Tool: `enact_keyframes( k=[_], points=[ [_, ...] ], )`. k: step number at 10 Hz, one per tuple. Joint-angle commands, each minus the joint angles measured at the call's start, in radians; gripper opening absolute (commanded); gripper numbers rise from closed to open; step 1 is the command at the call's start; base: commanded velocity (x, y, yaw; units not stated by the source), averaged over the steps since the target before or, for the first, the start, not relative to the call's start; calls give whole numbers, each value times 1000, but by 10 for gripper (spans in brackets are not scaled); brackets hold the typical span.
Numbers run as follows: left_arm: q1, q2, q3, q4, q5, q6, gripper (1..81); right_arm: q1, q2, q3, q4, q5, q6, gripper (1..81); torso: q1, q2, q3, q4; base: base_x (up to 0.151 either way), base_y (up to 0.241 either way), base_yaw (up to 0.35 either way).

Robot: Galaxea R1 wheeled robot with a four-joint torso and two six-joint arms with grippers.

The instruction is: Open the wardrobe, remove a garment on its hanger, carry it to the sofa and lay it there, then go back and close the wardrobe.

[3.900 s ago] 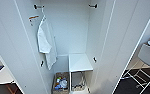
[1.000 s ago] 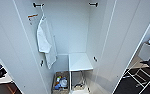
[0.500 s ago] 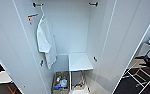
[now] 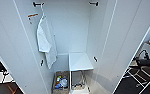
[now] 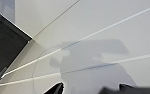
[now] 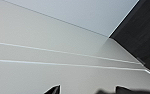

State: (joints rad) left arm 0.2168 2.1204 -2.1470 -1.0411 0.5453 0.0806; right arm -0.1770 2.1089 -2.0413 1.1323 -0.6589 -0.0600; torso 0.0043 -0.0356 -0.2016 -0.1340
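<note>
Standing open, wardrobe (image 4: 73, 27) upright, white garment (image 4: 46, 41) hanging inside

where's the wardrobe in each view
Head: the wardrobe stands open across the middle, a white garment hanging inside on the left.
Left wrist: a white panel of it covers most of the picture, with dark floor beside it.
Right wrist: again a white panel, with dark floor beside it.
Shared landmark: the white panel edge against the dark floor.
</note>
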Motion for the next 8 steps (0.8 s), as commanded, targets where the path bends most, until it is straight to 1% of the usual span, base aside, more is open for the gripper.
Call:
enact_keyframes(
  k=[1, 5, 7, 8],
  points=[
    [-130, 47, 42, -65, 111, 13, 811, 98, -4, 72, 182, -74, -84, 811, 0, 0, 0, 0, 0, 0, 0],
    [-109, 144, 41, -65, 107, 13, 811, 52, 62, 138, 326, -91, -192, 811, 0, 0, 0, 1, 0, 0, 0],
    [-98, 193, 41, -65, 105, 14, 811, 34, 125, 155, 374, -91, -234, 811, 0, 0, 0, 1, 0, 0, 0],
    [-89, 211, 42, -68, 102, 14, 811, 26, 153, 156, 379, -90, -242, 811, 0, 0, 0, 1, 0, 0, 0]
  ],
)
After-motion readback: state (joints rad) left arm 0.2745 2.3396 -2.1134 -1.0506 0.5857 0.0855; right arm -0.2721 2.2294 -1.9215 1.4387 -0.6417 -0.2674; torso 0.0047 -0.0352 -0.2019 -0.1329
